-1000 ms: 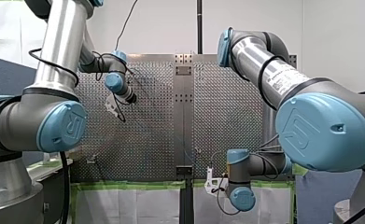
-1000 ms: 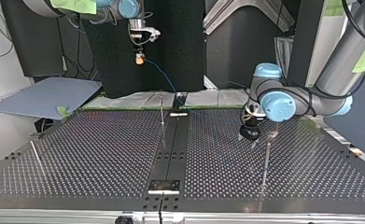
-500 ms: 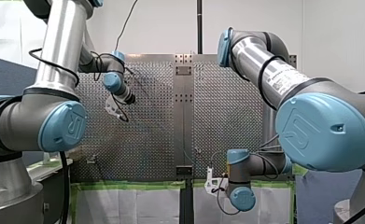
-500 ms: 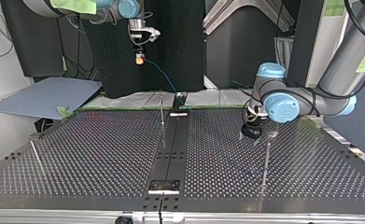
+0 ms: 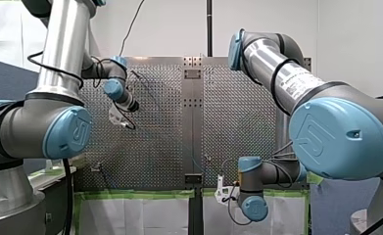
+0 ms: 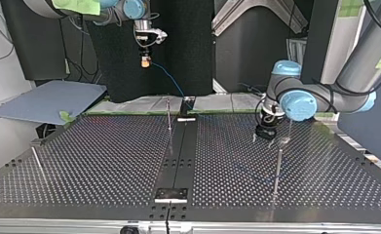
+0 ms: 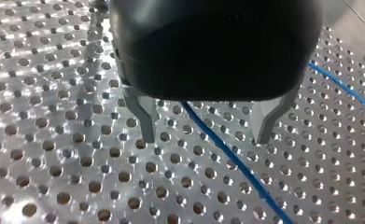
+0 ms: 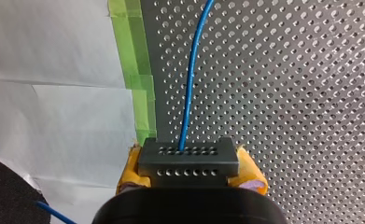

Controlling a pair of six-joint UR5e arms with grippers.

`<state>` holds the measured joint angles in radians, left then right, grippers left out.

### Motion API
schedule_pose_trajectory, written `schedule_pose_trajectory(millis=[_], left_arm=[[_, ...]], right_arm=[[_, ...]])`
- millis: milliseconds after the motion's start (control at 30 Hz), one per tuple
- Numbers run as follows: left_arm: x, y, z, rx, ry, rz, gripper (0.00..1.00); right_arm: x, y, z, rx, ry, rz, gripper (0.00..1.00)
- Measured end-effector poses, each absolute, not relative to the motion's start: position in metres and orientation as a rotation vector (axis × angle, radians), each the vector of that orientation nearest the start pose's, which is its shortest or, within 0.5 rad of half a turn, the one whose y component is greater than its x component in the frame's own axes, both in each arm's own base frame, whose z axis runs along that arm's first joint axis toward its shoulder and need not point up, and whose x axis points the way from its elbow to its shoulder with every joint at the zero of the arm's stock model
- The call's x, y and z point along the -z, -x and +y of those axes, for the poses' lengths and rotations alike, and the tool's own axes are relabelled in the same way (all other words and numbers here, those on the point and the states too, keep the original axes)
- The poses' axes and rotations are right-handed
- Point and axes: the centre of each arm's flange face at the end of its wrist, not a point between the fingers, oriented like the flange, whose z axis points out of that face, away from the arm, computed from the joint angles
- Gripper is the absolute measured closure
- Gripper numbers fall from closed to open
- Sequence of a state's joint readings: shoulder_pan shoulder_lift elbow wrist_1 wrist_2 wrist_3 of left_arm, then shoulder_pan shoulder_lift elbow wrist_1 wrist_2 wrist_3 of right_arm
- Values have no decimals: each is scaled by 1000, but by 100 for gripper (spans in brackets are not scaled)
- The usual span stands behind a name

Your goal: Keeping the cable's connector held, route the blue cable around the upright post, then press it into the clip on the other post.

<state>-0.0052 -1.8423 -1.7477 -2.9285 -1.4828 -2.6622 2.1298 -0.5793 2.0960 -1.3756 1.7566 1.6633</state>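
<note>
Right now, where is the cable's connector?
In the right wrist view, the connector is clamped between the yellow pads of my right end effector, near the green tape at the perforated table's edge; the blue cable runs ahead from it.

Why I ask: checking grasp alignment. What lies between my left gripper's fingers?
In the left wrist view, the blue cable runs diagonally between my left gripper's open fingers, touching neither, over the perforated table.

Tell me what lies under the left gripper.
The blue cable crosses the perforated table under my left gripper, between its open fingers, touching neither. The gripper's black body hides the cable's stretch behind.
</note>
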Motion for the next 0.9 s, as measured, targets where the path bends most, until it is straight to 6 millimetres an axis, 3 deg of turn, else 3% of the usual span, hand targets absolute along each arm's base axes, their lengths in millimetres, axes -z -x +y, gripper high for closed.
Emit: schedule_pose_trajectory(millis=[367, 667, 900], left_arm=[[-280, -518, -126, 916, 1000, 1540, 0], [-259, -506, -103, 962, 1108, 1491, 0], [-257, -503, -95, 1007, 1175, 1452, 0]], right_arm=[[109, -341, -330, -1435, -1572, -1154, 100], [109, -341, -330, -1435, -1572, -1153, 100], [109, -341, -330, -1435, -1572, -1153, 100]])
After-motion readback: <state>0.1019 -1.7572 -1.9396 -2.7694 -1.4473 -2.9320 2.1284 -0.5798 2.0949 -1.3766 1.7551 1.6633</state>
